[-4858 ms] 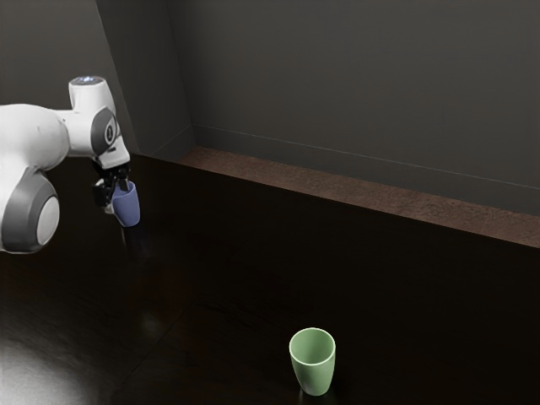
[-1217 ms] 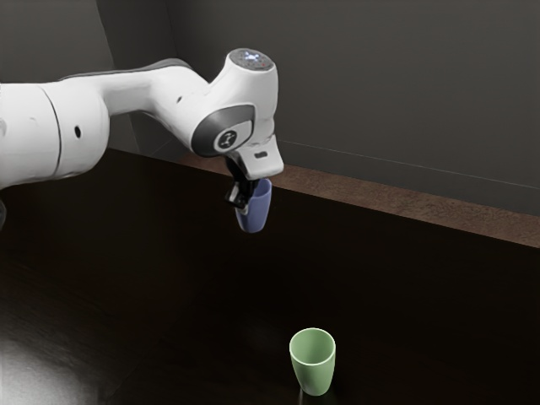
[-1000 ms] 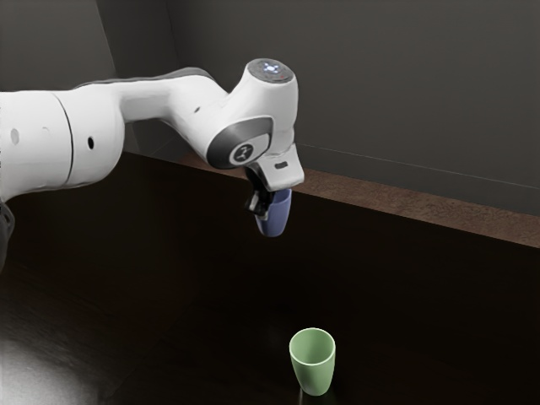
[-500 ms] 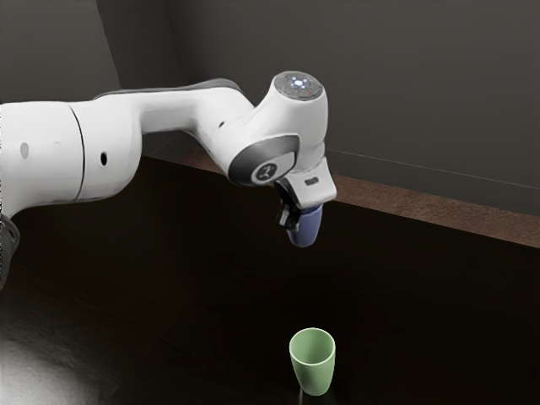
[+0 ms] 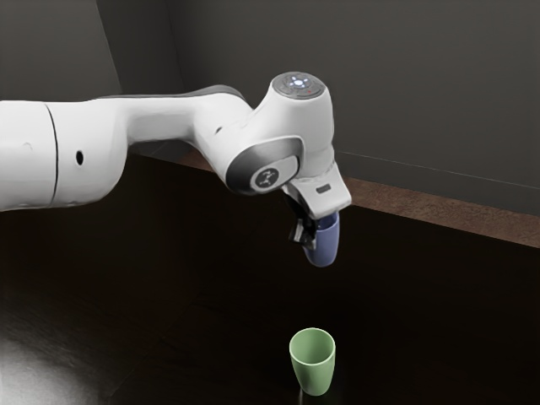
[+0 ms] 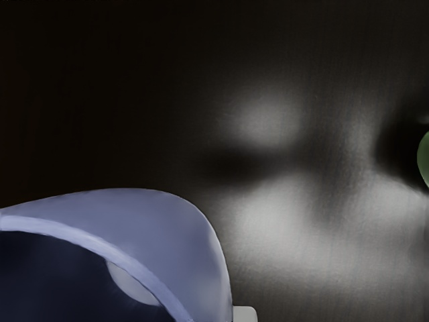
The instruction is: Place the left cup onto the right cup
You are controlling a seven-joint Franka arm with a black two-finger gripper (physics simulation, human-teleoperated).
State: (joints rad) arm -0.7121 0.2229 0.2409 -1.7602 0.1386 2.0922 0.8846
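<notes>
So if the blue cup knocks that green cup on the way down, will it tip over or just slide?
It would probably tip fairly easily: the green cup stands upright, taller than wide, narrowing to a small base. It looks empty and thin-walled, so it is likely light. The glossy table might instead let it slide under a low nudge from the blue cup.

Two cups: one blue cup (image 5: 326, 245), one green cup (image 5: 312, 361). One dark table (image 5: 126, 337) under them. One white robot arm (image 5: 152, 148), with one black gripper (image 5: 305, 234). One brown strip (image 5: 422, 202) along the table's far edge.
</notes>
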